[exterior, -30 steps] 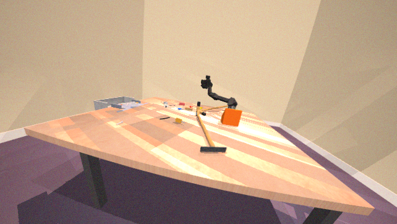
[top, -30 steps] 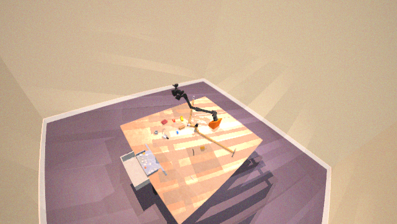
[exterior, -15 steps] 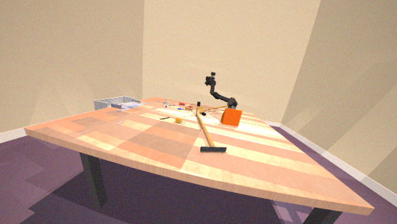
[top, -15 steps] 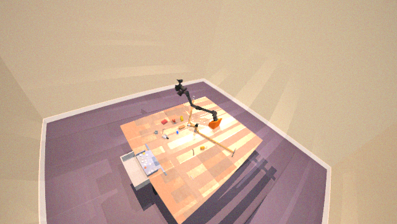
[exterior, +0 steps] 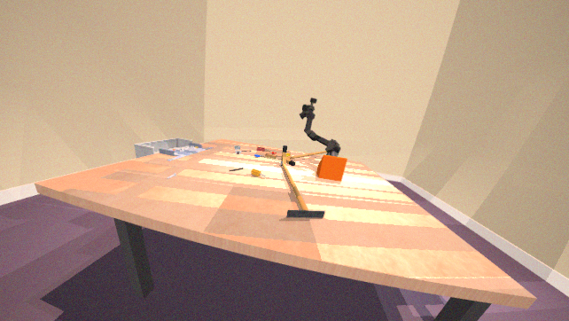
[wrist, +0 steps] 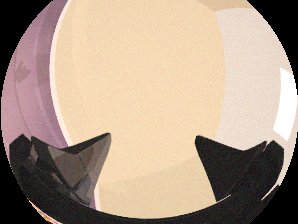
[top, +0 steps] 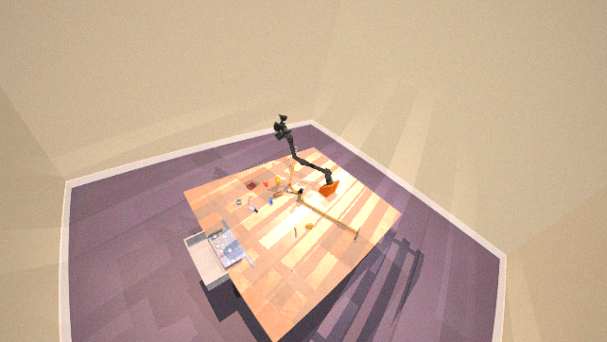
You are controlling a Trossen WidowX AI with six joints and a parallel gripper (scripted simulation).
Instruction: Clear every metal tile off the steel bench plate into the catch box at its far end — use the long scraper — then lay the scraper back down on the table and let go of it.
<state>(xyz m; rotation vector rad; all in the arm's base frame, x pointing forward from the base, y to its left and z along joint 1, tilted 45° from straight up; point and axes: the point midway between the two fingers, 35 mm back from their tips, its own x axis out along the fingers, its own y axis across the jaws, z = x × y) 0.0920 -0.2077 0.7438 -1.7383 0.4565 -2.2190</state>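
We see the gripper point(top: 281, 128) point(exterior: 306, 111) point(wrist: 153, 135) released and holding nothing, raised well above the surface point(top: 331, 265) point(exterior: 177, 204) on the far side. The long scraper point(top: 329, 216) point(exterior: 293, 187) lies near the middle, its dark blade toward us. At left, we see tiles point(top: 230, 250) on the plate point(top: 237, 256), beside the catch box point(top: 200, 259) point(exterior: 145, 150).

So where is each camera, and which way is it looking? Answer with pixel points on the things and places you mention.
Top: high above, looking down at the table point(top: 331, 257) point(exterior: 377, 235); the whole black arm point(top: 309, 164) point(exterior: 320, 140) shows.

Exterior: beyond one table edge, a little above the top, looking across it; the arm shows at the far side.

Wrist: on the arm by the pincer point(top: 283, 116) point(exterior: 313, 100) point(wrist: 152, 137), looking out past its two open fingers at wall and floor.

Top and exterior share the table, the arm and the orange block point(top: 329, 188) point(exterior: 331, 168).
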